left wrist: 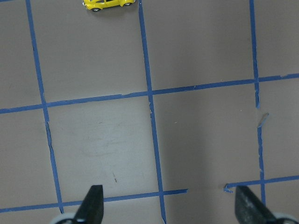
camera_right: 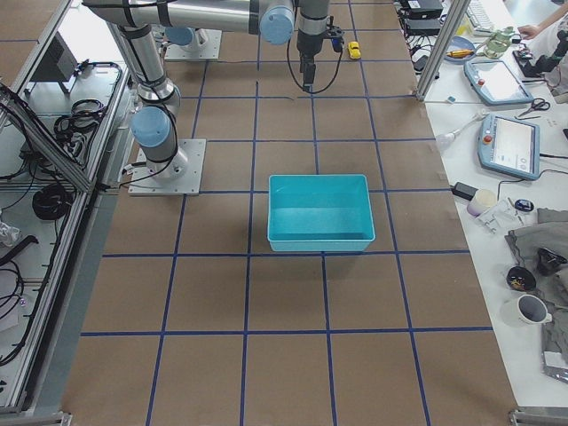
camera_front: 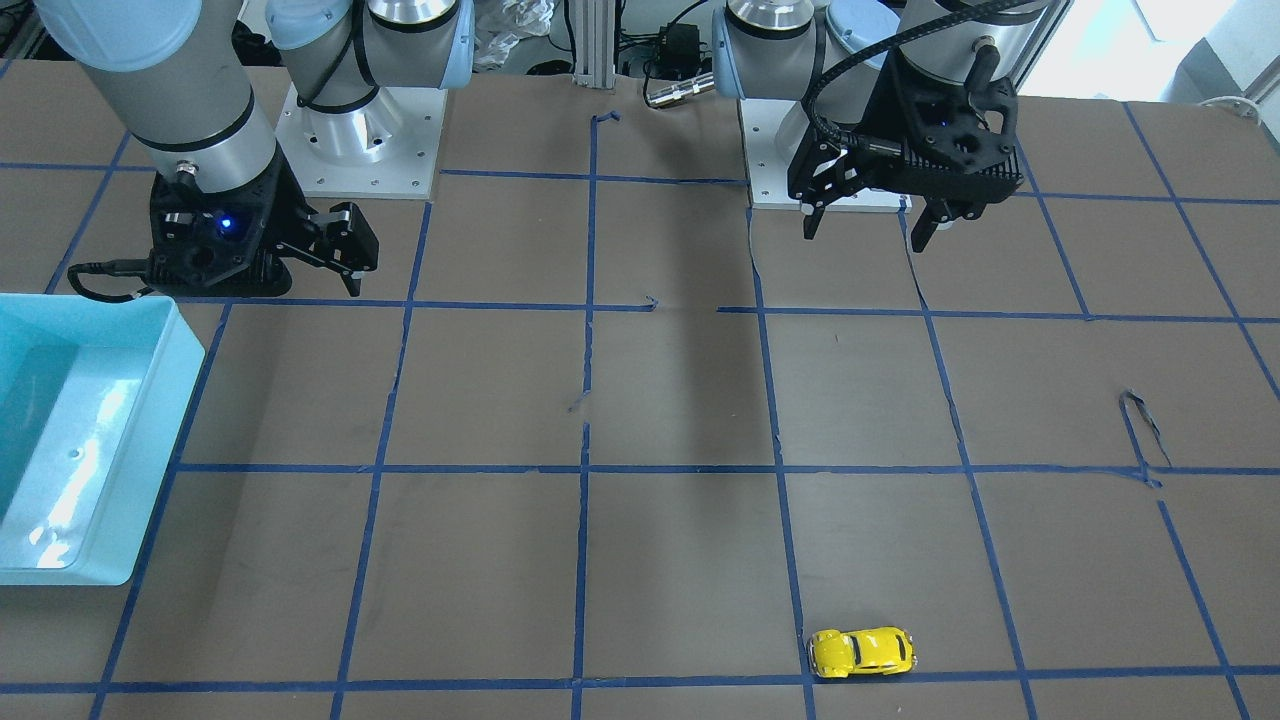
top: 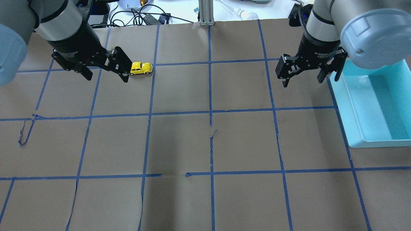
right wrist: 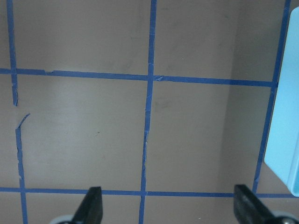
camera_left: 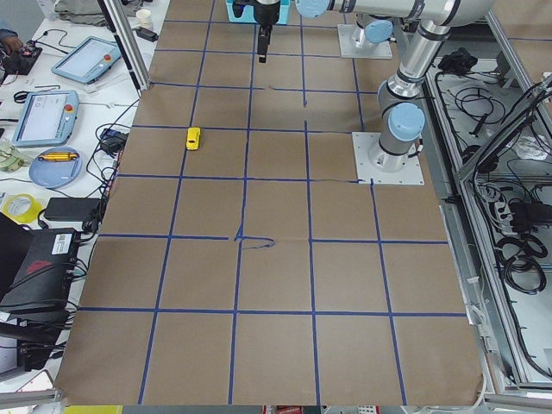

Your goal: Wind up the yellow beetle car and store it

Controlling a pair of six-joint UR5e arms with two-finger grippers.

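- The yellow beetle car (camera_front: 862, 652) stands on its wheels on the brown papered table (top: 244, 138), low and right of centre in the front-facing view. It is just above a blue tape line and beside a crossing.
- Nothing touches it. In the overhead view it looks tucked against the left gripper (top: 106, 75), but that is only how they line up. In the left wrist view the car (left wrist: 110, 3) sits at the very top edge, well apart from the fingertips at the bottom.
- The left gripper hangs above the table with its fingers spread wide and nothing between them. I'd guess it is held high and open because the pick-up has not begun.
- The right gripper (top: 302, 80) is spread and empty too, in the upper right of the overhead view. It hangs just beside the near corner of the turquoise bin (top: 382, 143).
- The bin lies along the right edge of the overhead view and looks empty. It is well apart from the car, which is in the upper left.
- That layout suggests the roles: the left arm is nearest the toy, and the right waits by the bin where the toy will be stored.
- To my eye the task is at its start, with the car neither wound nor stored.
- The toy is small and glossy, so the grasp will probably need careful centring or it could skid away.
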